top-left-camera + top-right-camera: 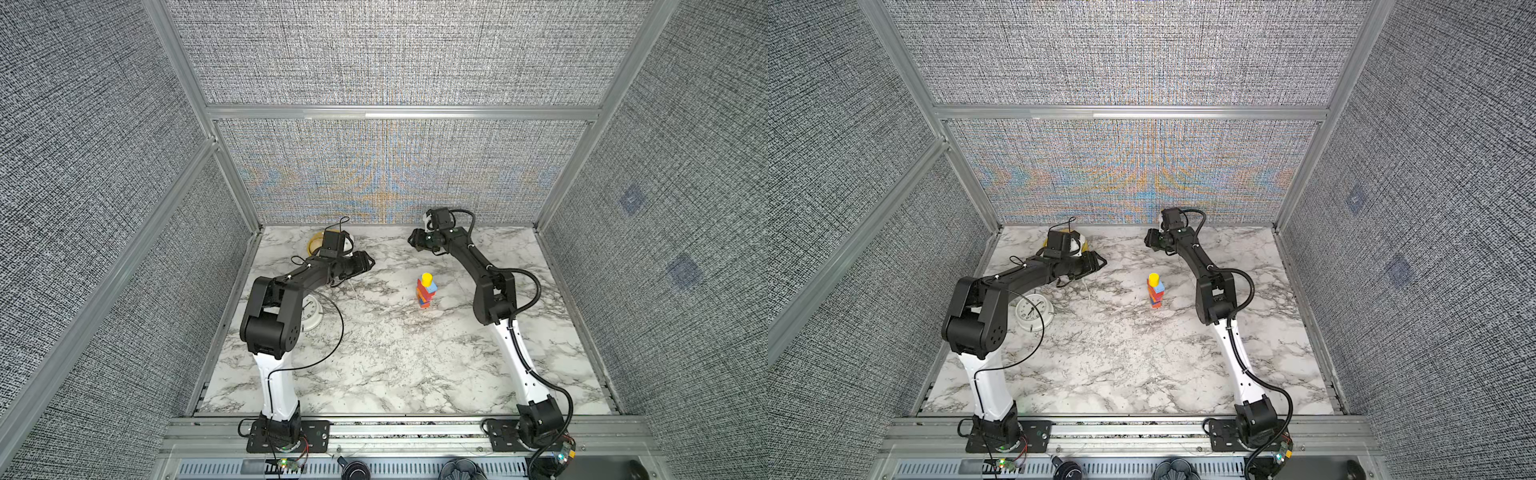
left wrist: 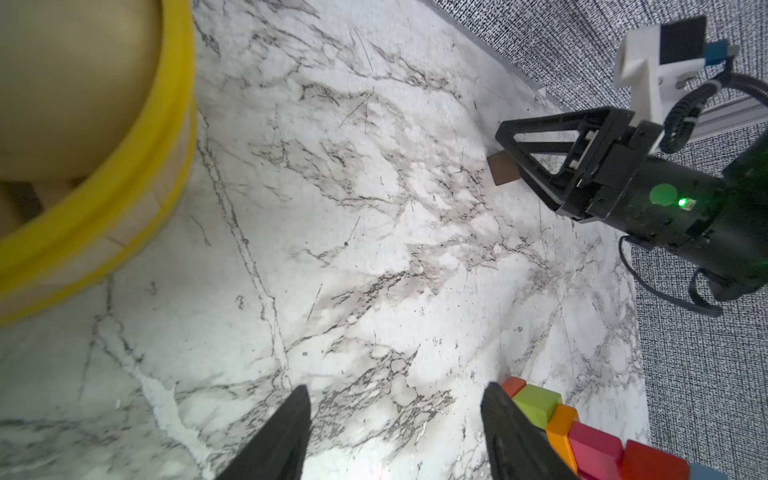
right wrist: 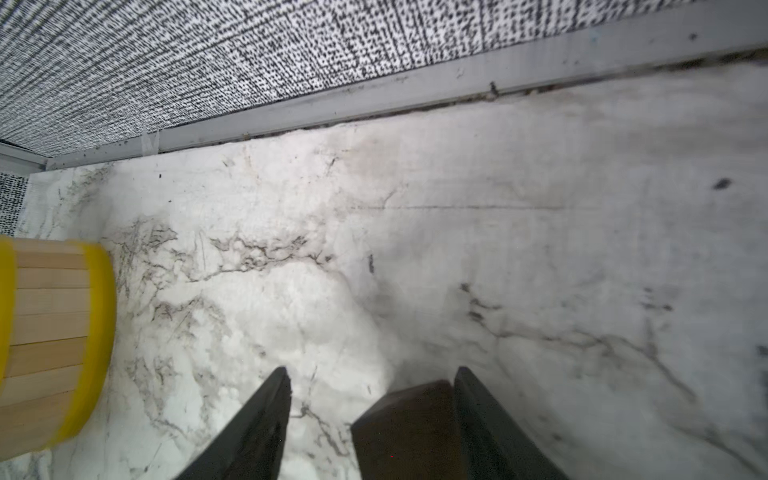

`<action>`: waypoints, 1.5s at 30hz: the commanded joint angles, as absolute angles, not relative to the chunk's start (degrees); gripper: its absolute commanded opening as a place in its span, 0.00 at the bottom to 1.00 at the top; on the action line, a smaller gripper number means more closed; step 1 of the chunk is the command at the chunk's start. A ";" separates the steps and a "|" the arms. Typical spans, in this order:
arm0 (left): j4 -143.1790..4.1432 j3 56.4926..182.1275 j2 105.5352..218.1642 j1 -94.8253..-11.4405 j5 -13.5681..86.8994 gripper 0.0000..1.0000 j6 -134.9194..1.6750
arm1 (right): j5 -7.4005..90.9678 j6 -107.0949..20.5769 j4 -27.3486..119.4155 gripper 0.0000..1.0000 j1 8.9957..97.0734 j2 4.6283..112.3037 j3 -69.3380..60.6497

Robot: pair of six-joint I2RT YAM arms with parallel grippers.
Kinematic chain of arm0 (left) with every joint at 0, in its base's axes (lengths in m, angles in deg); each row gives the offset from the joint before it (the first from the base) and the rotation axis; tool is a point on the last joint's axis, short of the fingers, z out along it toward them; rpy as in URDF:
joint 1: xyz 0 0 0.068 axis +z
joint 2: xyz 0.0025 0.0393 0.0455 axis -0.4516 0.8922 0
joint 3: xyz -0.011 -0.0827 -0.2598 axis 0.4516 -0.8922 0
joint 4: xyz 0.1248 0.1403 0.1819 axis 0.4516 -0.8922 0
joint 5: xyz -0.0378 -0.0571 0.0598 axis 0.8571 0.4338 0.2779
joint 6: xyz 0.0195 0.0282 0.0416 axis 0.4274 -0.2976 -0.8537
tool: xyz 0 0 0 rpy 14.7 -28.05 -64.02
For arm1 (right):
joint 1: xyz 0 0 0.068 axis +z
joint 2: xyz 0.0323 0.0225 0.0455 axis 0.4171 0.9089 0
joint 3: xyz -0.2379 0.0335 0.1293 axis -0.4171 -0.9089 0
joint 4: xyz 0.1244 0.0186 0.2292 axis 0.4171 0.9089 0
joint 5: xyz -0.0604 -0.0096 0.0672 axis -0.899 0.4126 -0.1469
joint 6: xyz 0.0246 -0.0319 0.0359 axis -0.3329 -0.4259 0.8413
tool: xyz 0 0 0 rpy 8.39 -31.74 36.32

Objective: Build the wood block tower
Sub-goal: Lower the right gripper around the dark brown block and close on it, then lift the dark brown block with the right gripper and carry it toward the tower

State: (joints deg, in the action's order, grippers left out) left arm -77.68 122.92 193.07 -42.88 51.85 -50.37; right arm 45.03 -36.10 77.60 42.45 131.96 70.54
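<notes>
Nearest the rail, the table (image 1: 374, 365) is bare marble, with a clock (image 1: 1034, 312) under the left arm's elbow. Midway back stands the tower (image 1: 426, 292), upright and one block wide, with a yellow cylinder (image 1: 427, 277) on top.

Beyond it and to the left, the left gripper (image 2: 397, 388) hangs above the marble between tower and basket (image 2: 183, 104). Its jaws are apart and hold nothing.

Farthest back, close to the wall (image 3: 291, 50), the right gripper (image 3: 372, 372) is down at the brown block (image 3: 409, 428). The block sits between the jaws, against one finger with a clear gap to the other, so the jaws are apart and nothing is gripped yet.

The step in hand looks like taking this block for the tower. To do it well:

- Shift the gripper sideways until the block is centred. A close from here would likely push or twist it.
- Close on two flat opposite faces, squarely.
- Grip high on the block, so its underside stays free for setting down.
- Lift straight up before swinging toward the tower.
- Come down on the cylinder from directly above (a small round seat, so centring matters), and release only once the block rests flat.
- Keep the left gripper clear of the tower.
</notes>
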 commanded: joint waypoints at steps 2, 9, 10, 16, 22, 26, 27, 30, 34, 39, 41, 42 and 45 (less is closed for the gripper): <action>-74.96 121.69 193.19 -42.66 53.18 0.66 -49.42 | 40.37 -33.37 79.33 0.63 42.69 131.65 70.89; -72.20 119.85 193.04 -42.53 54.96 0.65 -48.16 | 34.98 -35.13 82.88 0.59 44.29 132.15 73.92; -71.91 119.50 192.90 -42.58 55.11 0.65 -48.04 | 34.60 -35.42 83.64 0.58 44.42 132.49 74.79; -69.54 117.67 192.18 -42.49 56.43 0.65 -47.03 | 33.61 -37.47 86.26 0.52 45.22 132.29 75.39; -68.03 116.62 191.71 -42.44 57.43 0.63 -46.16 | 32.57 -38.02 88.30 0.50 45.36 131.95 75.47; -67.54 115.50 190.72 -42.34 57.44 0.62 -46.07 | 32.36 -38.11 88.70 0.45 45.48 131.95 75.46; -67.50 115.28 190.45 -42.31 57.40 0.62 -46.01 | 32.16 -38.24 88.99 0.44 45.44 131.88 75.46; -67.15 114.51 189.91 -42.31 57.44 0.62 -45.88 | 31.57 -38.54 89.57 0.42 45.44 131.30 74.54; -66.97 113.69 189.07 -42.31 57.35 0.62 -45.79 | 31.14 -38.66 88.40 0.39 45.01 129.59 71.13; -66.89 113.18 188.43 -42.31 57.27 0.61 -45.79 | 30.76 -39.23 88.90 0.37 44.33 128.80 70.00; -66.82 113.08 188.32 -42.31 57.35 0.61 -45.71 | 30.85 -39.41 88.89 0.37 43.97 128.26 68.85; -66.69 112.99 188.25 -42.31 57.43 0.61 -45.60 | 30.94 -39.55 88.68 0.36 43.75 127.80 67.98; -66.53 112.88 188.16 -42.31 57.45 0.60 -45.42 | 30.80 -40.25 88.37 0.36 43.25 126.60 65.85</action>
